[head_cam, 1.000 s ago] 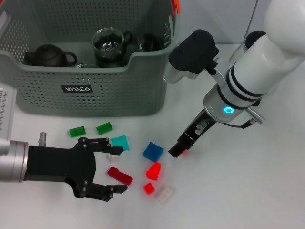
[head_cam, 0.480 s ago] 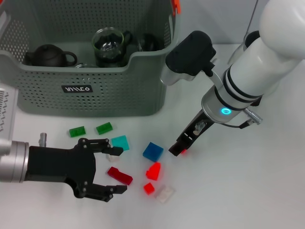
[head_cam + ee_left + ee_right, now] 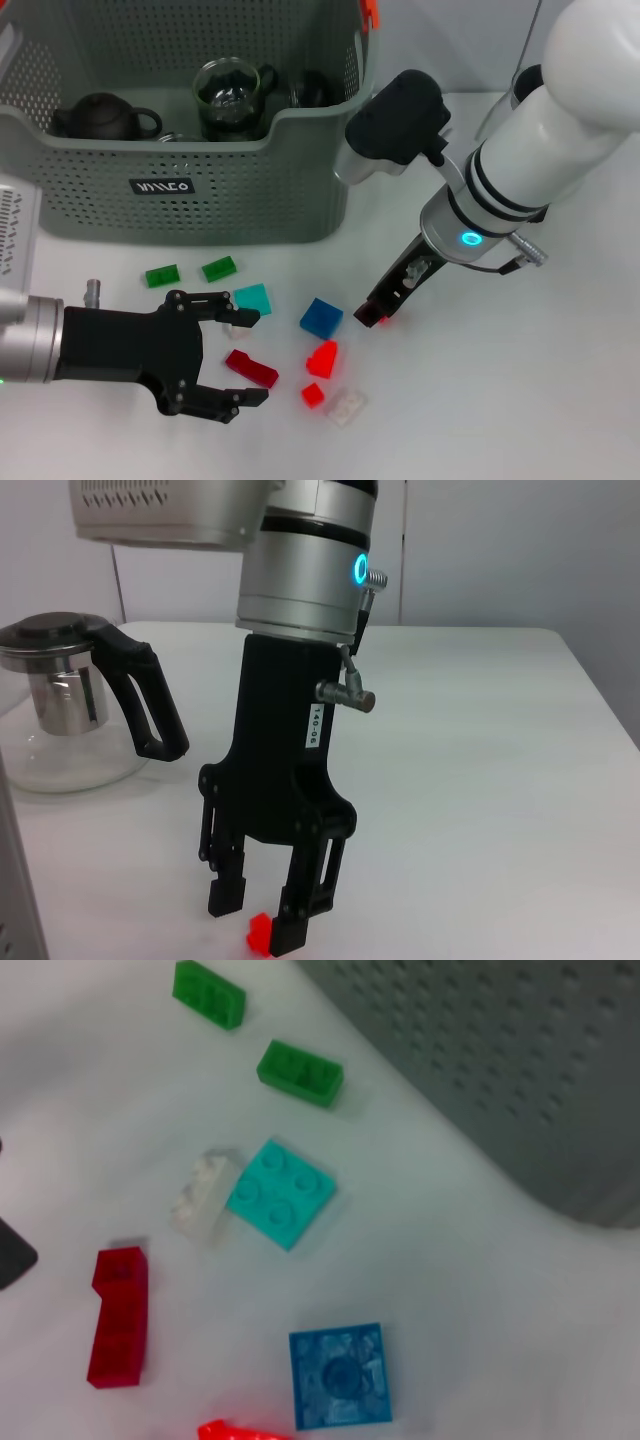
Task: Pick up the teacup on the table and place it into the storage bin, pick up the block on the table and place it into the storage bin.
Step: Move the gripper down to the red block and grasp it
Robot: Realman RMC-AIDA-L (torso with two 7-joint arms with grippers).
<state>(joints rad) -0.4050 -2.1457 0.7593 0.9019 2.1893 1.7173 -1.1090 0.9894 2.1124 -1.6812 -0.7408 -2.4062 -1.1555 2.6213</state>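
The storage bin [image 3: 200,190], a grey-green perforated basket with a black label and an orange rim clip, stands upright at the bench's far left and holds a dark teapot [image 3: 103,117] and a glass teacup [image 3: 228,97]. Loose blocks lie on the bench before it: two green [image 3: 218,268], a teal [image 3: 252,298], a blue [image 3: 321,317], several red [image 3: 322,358] and two white. One small red block [image 3: 260,933] sits on the bench between the right gripper's [image 3: 256,918] spread jaws.

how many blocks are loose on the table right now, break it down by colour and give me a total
Green blocks: 2
Teal block: 1
Blue block: 1
Red blocks: 4, one of them at the tips of the right gripper
Clear or white blocks: 2
Total: 10
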